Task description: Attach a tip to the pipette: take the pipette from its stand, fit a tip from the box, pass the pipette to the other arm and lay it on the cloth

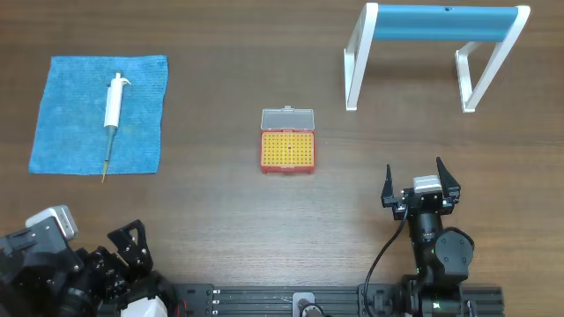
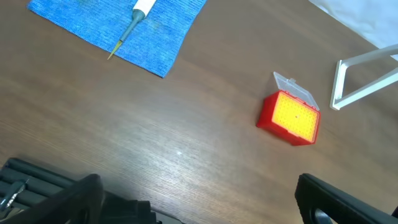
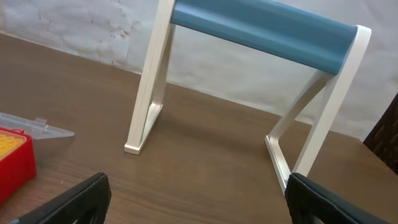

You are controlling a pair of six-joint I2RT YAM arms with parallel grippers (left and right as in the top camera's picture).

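Pipette (image 1: 114, 99) lying on cloth (image 1: 66, 132), well apart from left gripper (image 2: 198, 183), jaws seemingly wide, empty.

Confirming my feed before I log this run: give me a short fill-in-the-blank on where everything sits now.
1. The pipette lies on the ____ cloth.
2. The tip box sits with its lid ____.
3. The stand is nearest the ____ arm's end effector.

Missing words: blue; open; right.
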